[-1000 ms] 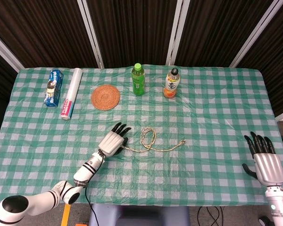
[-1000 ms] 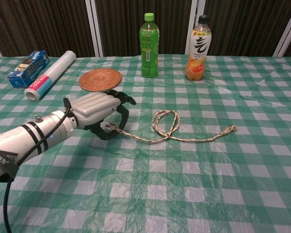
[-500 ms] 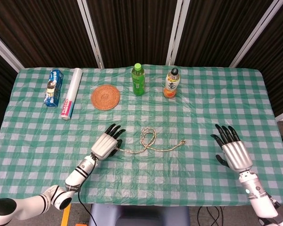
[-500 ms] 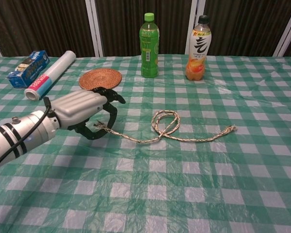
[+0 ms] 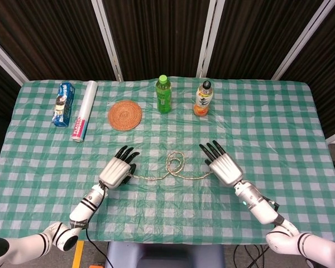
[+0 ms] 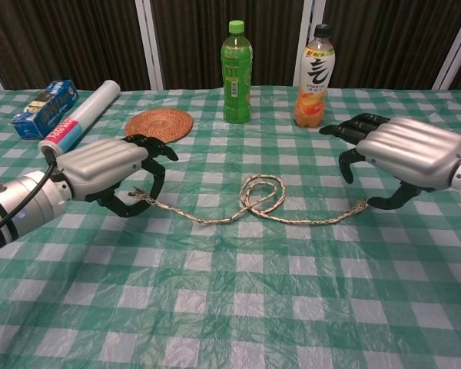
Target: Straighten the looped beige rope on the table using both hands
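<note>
Chest view shows left hand (image 6: 111,171) pinching rope (image 6: 263,201).

Bright, even light from above. Shadows soft and small. Shiny cloth on surface (image 6: 238,307) shows faint glare in wrinkles. Both pictures sharp. Dark wall behind. Chest view edges bend slightly.

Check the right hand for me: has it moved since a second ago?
Yes. The right hand has swept in from the table's right edge toward the middle, and now sits at the rope's right end, below the orange bottle in the head view.
</note>
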Available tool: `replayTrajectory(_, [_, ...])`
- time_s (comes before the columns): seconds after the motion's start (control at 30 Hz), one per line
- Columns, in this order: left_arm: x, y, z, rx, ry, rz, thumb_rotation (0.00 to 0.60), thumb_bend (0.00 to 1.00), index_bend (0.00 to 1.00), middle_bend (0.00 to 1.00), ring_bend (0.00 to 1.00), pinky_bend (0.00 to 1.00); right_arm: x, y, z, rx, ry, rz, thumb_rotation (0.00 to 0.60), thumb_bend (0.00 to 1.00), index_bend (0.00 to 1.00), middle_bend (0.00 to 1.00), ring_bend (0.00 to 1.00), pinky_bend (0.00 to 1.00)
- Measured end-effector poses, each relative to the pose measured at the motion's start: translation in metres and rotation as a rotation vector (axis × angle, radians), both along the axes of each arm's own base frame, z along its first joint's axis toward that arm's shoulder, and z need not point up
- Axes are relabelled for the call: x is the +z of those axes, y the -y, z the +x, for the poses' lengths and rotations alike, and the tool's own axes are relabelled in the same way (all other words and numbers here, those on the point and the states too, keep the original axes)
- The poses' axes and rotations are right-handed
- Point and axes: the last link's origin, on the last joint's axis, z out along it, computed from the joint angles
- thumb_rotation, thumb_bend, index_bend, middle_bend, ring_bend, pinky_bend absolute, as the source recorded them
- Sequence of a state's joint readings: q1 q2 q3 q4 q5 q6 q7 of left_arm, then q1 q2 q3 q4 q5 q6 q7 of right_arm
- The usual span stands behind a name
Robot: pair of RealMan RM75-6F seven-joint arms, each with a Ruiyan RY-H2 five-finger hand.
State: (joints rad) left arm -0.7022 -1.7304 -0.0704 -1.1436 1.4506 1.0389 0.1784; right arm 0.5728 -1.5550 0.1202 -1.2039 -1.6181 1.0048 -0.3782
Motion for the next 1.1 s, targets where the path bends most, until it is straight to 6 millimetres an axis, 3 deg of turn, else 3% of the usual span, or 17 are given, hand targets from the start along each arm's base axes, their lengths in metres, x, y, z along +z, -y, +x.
replayTrajectory(0.33, [0.003,-0.003,-0.004,0.004,-0.003,0.006,0.6,0.44,0.64,0.13,0.0,0.06,-0.016,0.015,-0.006,-0.041,-0.042,0.002,0.6,0.41,0.6,0.0,0.0,0.0])
replayTrajectory(1.1, [0.006,-0.005,-0.007,0.014,-0.01,0.003,0.6,0.44,0.64,0.13,0.0,0.06,-0.026,0.015,-0.016,-0.072,-0.104,0.027,0.6,0.42,0.64,0.0,0.0,0.0])
